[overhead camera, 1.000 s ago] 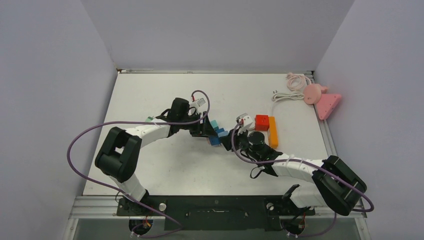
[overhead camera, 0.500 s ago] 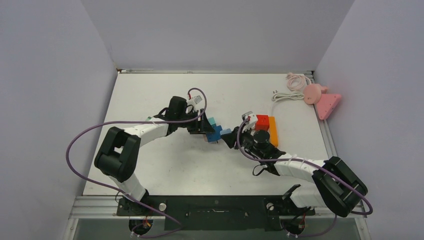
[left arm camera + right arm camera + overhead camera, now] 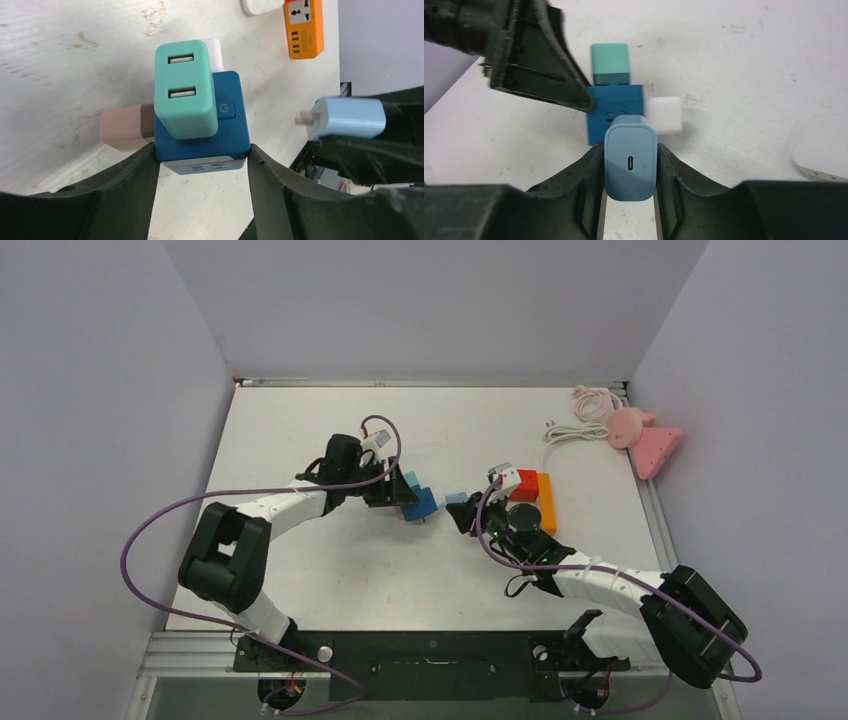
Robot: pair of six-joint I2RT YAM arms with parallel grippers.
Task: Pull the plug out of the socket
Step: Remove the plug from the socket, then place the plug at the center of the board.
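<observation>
A dark blue cube socket (image 3: 200,130) is held above the white table, gripped between my left gripper's (image 3: 200,160) fingers; it also shows in the top view (image 3: 420,504) and the right wrist view (image 3: 616,111). A teal plug (image 3: 185,90), a white plug (image 3: 665,114) and a pinkish plug (image 3: 122,131) sit in it. My right gripper (image 3: 630,165) is shut on a light blue plug (image 3: 630,155), whose prongs (image 3: 302,119) are bare and a gap away from the socket. In the top view the light blue plug (image 3: 456,499) is right of the socket.
A red cube (image 3: 525,485) and an orange power strip (image 3: 546,502) lie right of the right gripper. A white cable (image 3: 570,430) and a pink wedge-shaped object (image 3: 652,445) sit at the far right edge. Purple cables loop from both arms.
The light blue plug has come out of the socket. My left gripper has drawn the socket to the left, and my right gripper has moved right with the plug, opening a gap.
</observation>
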